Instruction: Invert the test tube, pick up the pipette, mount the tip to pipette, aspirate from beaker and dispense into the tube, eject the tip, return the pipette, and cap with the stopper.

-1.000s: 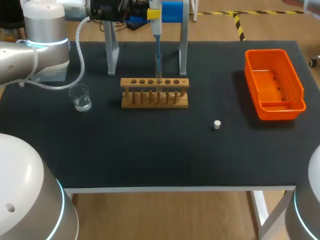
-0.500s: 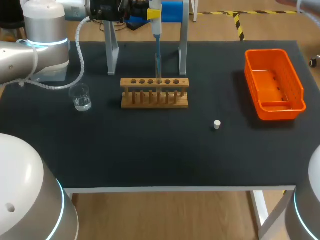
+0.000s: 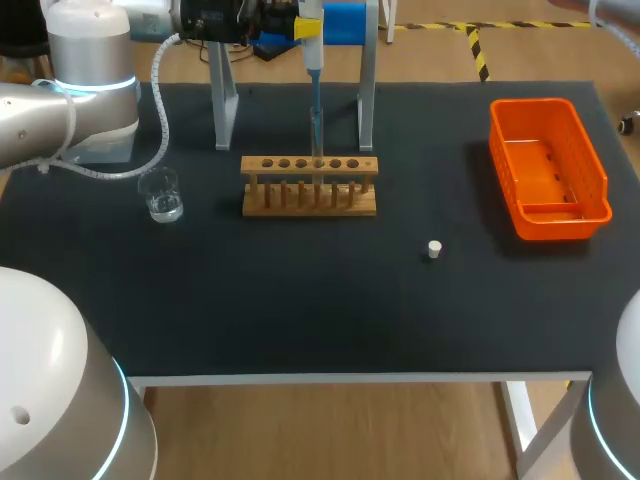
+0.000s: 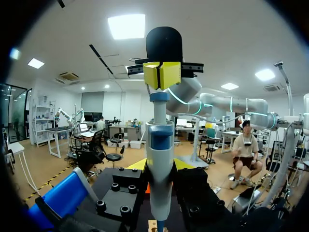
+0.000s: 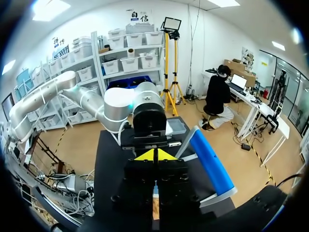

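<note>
While the matte black desk (image 3: 300,300) carries everything, I record from the left: a clear glass beaker (image 3: 160,195) holding a little water; my left gripper (image 4: 159,166) pinching the white-and-blue pipette (image 3: 313,60) upright, its thin tip inside the test tube (image 3: 317,140), which stands in the wooden rack (image 3: 310,208). My right gripper (image 5: 154,154), fingers pressed together, sits on the pipette's top. A small white cylindrical stopper (image 3: 433,249) lies alone, well apart from the rack. A ribbed orange plastic basket (image 3: 497,140) stands rightmost. Against the earlier frame, nothing on the desk has shifted; a grey arm link at the far right corner has edged inward.
</note>
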`<action>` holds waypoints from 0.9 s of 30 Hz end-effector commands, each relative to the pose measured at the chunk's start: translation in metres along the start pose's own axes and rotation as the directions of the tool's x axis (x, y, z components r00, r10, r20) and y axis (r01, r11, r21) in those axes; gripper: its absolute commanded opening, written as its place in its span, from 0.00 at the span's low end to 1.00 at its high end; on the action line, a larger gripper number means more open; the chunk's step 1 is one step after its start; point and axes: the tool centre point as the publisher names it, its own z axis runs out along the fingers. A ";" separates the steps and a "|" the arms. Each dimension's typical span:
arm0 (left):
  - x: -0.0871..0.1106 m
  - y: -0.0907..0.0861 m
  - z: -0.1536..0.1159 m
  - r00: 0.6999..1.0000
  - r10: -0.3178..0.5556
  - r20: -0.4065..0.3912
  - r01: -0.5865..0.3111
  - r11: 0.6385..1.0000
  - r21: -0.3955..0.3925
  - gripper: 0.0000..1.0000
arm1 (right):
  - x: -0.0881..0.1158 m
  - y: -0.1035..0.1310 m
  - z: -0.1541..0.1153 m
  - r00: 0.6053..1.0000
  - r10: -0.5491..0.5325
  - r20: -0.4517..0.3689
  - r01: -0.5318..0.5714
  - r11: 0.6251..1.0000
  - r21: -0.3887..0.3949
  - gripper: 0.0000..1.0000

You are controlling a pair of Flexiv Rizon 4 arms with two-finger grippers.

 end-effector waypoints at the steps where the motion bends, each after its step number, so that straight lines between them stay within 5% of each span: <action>1: 0.000 0.000 0.000 1.000 0.001 -0.001 -0.001 1.000 0.000 0.00 | 0.000 -0.001 0.000 1.000 0.002 -0.003 -0.002 1.000 0.008 0.00; 27: 0.000 0.000 0.000 1.000 0.001 -0.001 -0.001 1.000 0.000 0.00 | 0.004 -0.013 0.006 1.000 0.012 -0.010 -0.011 0.999 0.032 0.00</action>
